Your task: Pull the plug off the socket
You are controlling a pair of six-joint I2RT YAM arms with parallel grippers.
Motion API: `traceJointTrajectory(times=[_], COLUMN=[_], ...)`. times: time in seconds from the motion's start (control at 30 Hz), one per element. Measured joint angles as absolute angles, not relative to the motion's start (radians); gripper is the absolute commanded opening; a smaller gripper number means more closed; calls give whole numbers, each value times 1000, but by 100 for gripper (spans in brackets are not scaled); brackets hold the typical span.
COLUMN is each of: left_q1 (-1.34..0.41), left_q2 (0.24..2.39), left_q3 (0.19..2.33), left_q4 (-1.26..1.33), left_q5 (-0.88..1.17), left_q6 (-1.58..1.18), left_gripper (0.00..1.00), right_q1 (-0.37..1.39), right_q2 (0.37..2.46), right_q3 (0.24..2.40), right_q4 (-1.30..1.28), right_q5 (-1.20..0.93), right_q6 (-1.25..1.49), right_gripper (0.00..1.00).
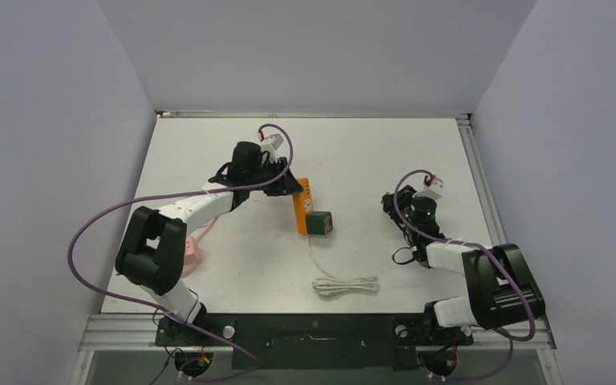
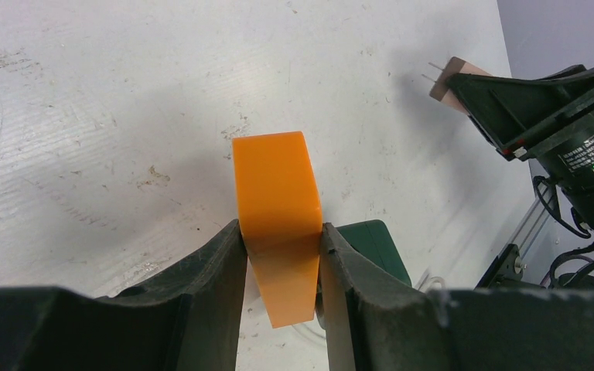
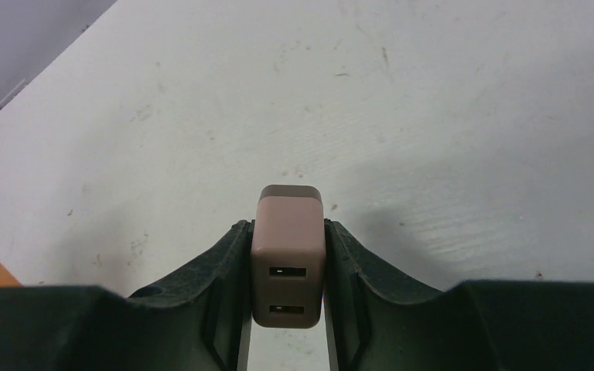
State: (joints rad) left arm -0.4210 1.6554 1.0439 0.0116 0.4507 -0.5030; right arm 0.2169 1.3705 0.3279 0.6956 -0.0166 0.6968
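My left gripper (image 2: 278, 236) clamping the orange socket (image 2: 274, 185), my right gripper (image 3: 288, 232) pinching the tan plug (image 3: 288, 270), perhaps off the table (image 3: 433, 116).

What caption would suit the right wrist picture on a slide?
Right gripper clamps a tan two-port USB plug over the white table.

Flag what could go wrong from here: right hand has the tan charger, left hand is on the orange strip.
1. The right hand pinches the tan charger by its smooth sides with its prongs bare. A careless release could drop it onto them.
2. The green plug looks plugged into the orange strip. If the left hand shifts the strip, the white cable may drag or snag.
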Motion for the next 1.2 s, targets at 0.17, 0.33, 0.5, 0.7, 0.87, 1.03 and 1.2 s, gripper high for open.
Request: traceJointTrajectory(times=[0.17,0.33,0.5,0.7,0.87,1.03,1.2], left_q1=[-421,-421,-421,-421,-421,-421,-421], left_q2=[1655,1655,1655,1655,1655,1644,1627], left_q3=[1044,1044,1044,1044,1044,1038,1031], left_q4=[12,12,12,12,12,14,23], left_q5=[454,455,458,458,458,456,452], left_q6=[-503,-503,-502,-502,-500,-492,-492], left_gripper=[0,0,0,0,0,0,0], right_q1=[178,164,149,137,130,130,154], right_q2=[1407,1417,1418,1417,1391,1297,1243], right_q3=[328,328,328,328,327,304,276], right_q4=[648,604,582,561,537,550,669], right_q5=[-23,-22,-5,19,46,51,-56], right_q6=[727,748,760,772,772,732,657], right_gripper=[23,37,45,58,74,93,98])
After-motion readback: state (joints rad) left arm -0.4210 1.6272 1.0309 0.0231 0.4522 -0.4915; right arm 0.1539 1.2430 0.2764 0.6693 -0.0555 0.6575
